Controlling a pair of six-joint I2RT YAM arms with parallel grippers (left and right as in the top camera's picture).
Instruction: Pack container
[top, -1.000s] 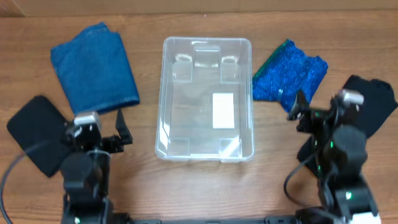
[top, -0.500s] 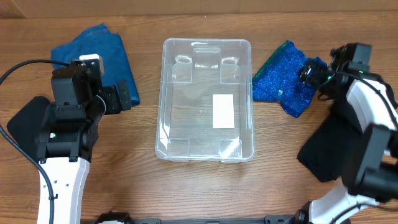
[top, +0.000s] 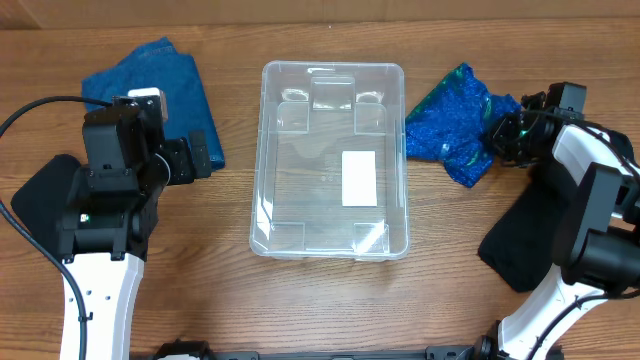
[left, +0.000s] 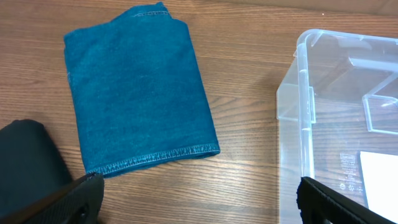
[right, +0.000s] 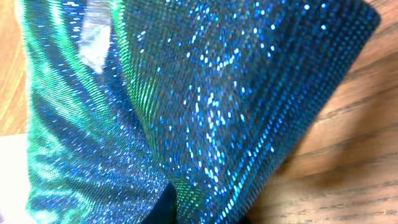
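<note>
The clear container (top: 285, 190) stands in the middle of the table with only a white label (top: 359, 178) on its base; its left wall (left: 305, 118) shows in the left wrist view. A sparkly blue-green cloth (top: 450, 125) lies bunched just right of it and fills the right wrist view (right: 205, 93). My right gripper (top: 500, 135) is shut on that cloth's right edge, its fingers buried in the fabric. A folded blue denim cloth (top: 150, 100) (left: 140, 93) lies at the far left. My left gripper (top: 195, 160) (left: 199, 199) hovers open just below the denim cloth, over bare wood.
A black cloth (top: 35, 200) (left: 25, 165) lies on the table left of my left arm. Bare wood (left: 249, 137) separates the denim cloth from the container. The table's far edge runs just behind the container.
My right gripper has reached the sparkly cloth and shut on its right edge, and the cloth has bunched up. Both arms moved out from the near edge; the left has held still since.
</note>
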